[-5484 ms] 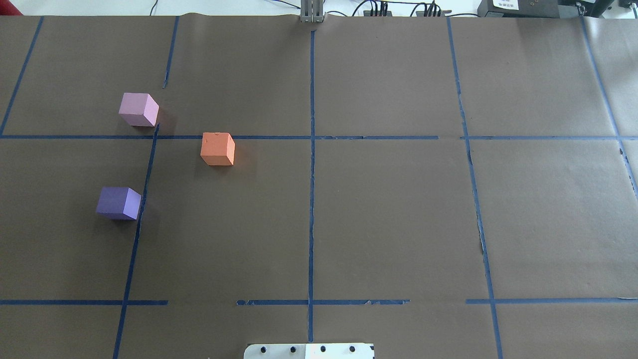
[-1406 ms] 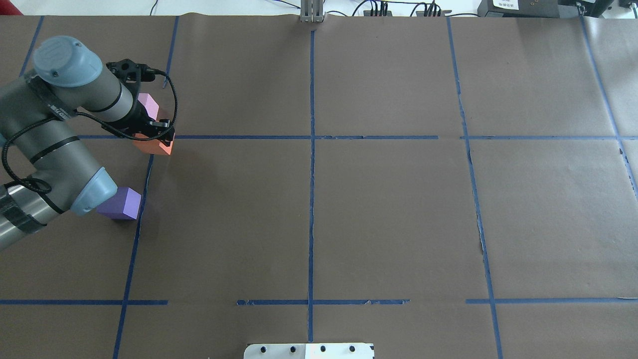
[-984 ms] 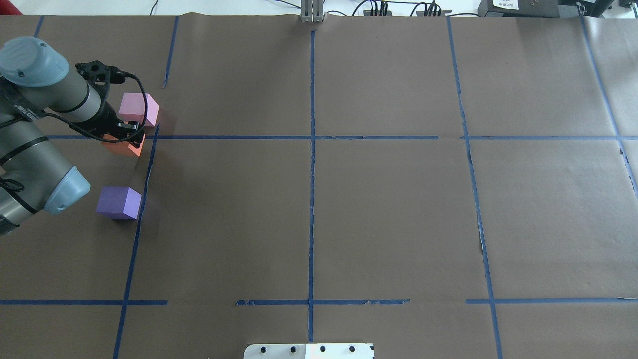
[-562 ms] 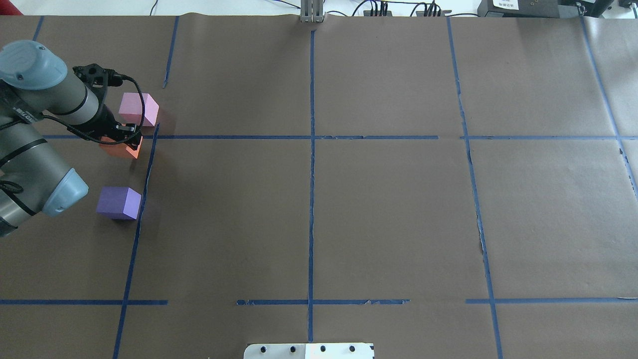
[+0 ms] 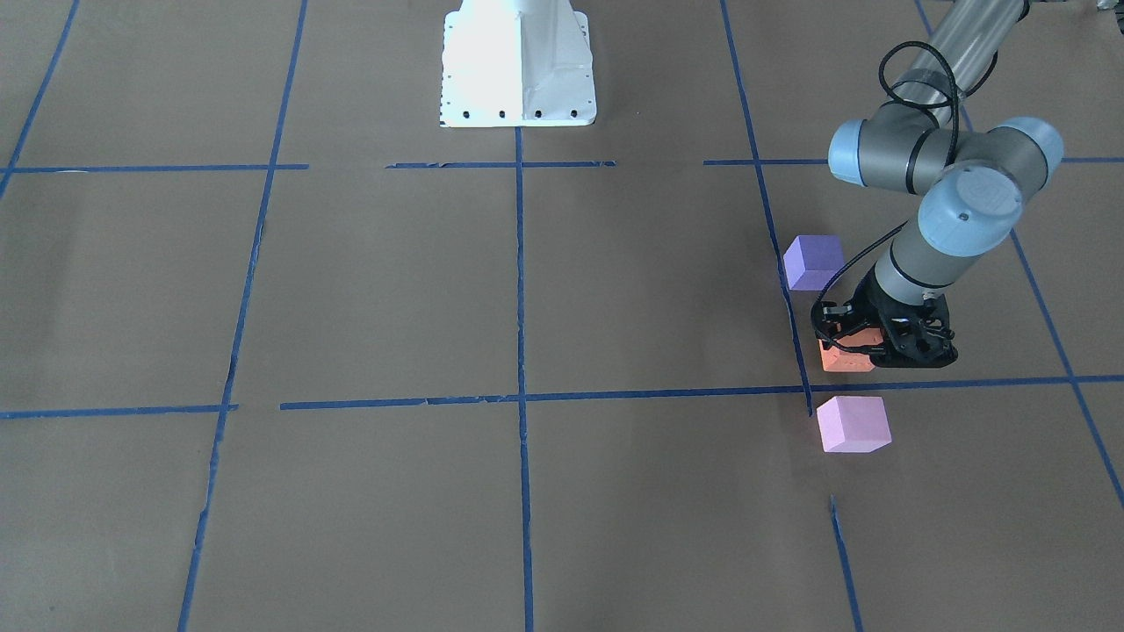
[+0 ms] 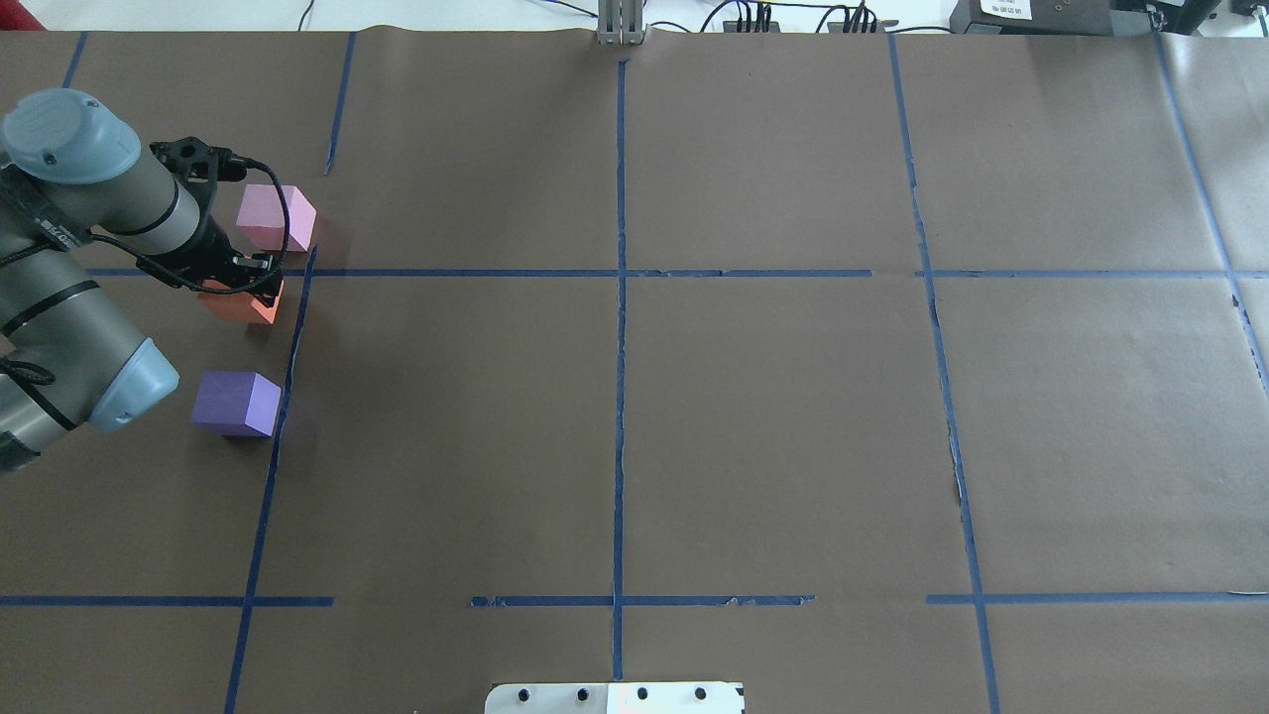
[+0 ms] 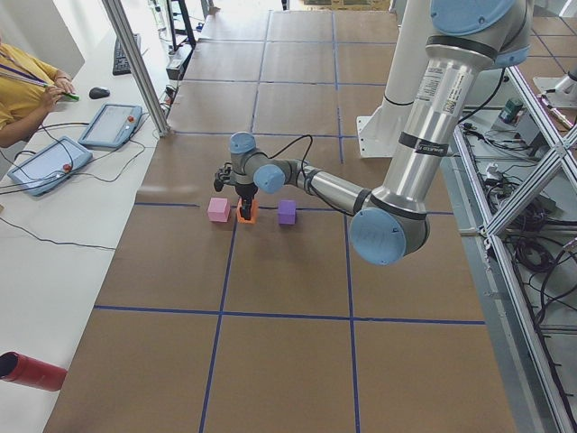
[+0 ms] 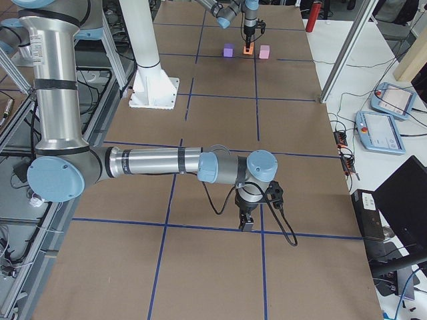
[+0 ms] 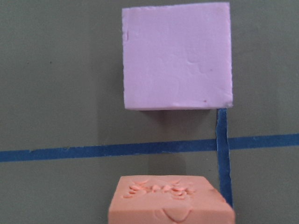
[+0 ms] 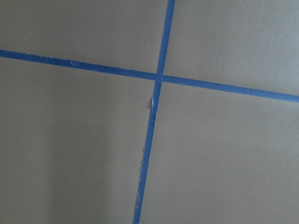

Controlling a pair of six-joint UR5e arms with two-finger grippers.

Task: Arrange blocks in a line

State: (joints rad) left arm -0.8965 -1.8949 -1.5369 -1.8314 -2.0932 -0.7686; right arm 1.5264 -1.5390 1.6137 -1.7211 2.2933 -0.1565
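Note:
My left gripper [image 6: 238,285] is opening around the orange block [image 6: 240,306], low over the brown table, between the pale pink block [image 6: 274,216] and the purple block [image 6: 236,404]. I cannot tell if the orange block touches the table. In the left wrist view the orange block [image 9: 170,201] sits at the bottom edge, with the pink block [image 9: 177,56] beyond a blue tape line. The front view shows the three blocks roughly in a column: purple [image 5: 812,262], orange [image 5: 841,358], pink [image 5: 852,424]. My right gripper [image 8: 246,225] shows only in the exterior right view, pointing down over tape lines; I cannot tell its state.
Blue tape lines [image 6: 620,273] divide the brown paper table into a grid. The white robot base [image 5: 518,61] stands at the table's near edge. An operator [image 7: 27,86] sits with tablets at the far side. A red cylinder [image 7: 32,372] lies on the white side bench.
The left arm has come in, taken the orange block, and carried it left across the tape line. Over the last second it shifted slightly toward the robot and lower.

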